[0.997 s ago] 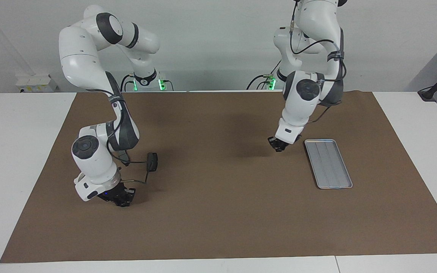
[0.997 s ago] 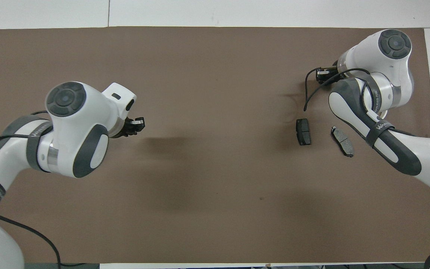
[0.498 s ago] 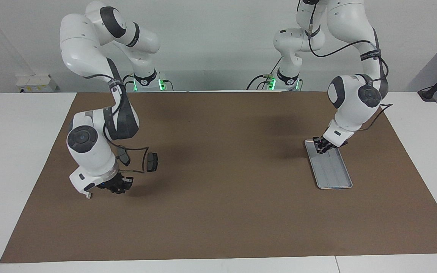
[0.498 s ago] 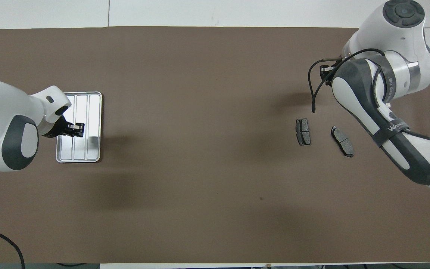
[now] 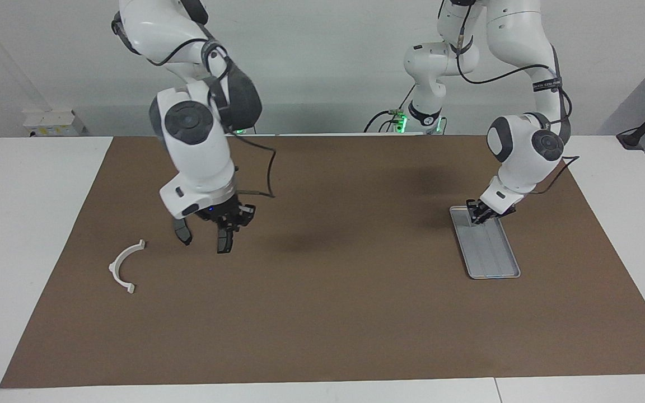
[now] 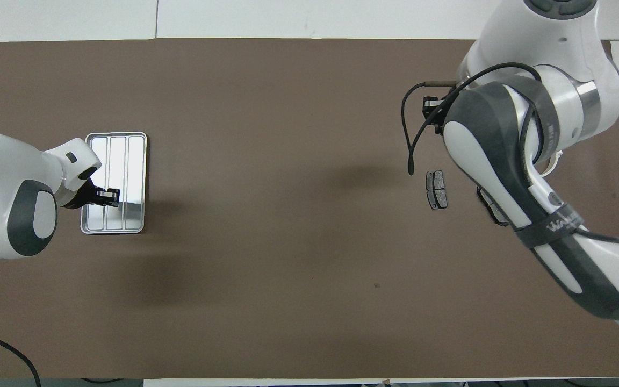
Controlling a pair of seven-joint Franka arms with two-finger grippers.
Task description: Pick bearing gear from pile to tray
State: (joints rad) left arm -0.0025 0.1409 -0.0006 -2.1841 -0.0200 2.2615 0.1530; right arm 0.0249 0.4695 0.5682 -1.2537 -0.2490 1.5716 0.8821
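Observation:
The pile lies at the right arm's end of the mat: a white curved arc [image 5: 114, 263] and two dark brake-pad pieces [image 5: 181, 231] [image 5: 223, 240]. One pad [image 6: 437, 189] shows whole from overhead; the other [image 6: 495, 209] is partly under the right arm. My right gripper [image 5: 232, 219] [image 6: 432, 107] hangs raised over the pads. The silver tray [image 5: 493, 263] [image 6: 136, 161] lies at the left arm's end. My left gripper [image 5: 476, 218] [image 6: 109, 196] is nearly shut, low over the tray's end nearer the robots. The bearing gear is hidden; my left gripper holds a small part.
A brown mat [image 5: 328, 313] covers the table between white margins. A black cable loops off the right wrist [image 6: 409, 140]. The tray's ridged floor shows nothing on it.
The right arm lifted off the spot by the arc and swung toward the table's middle, uncovering the arc. The left gripper travelled from beside the tray to over it.

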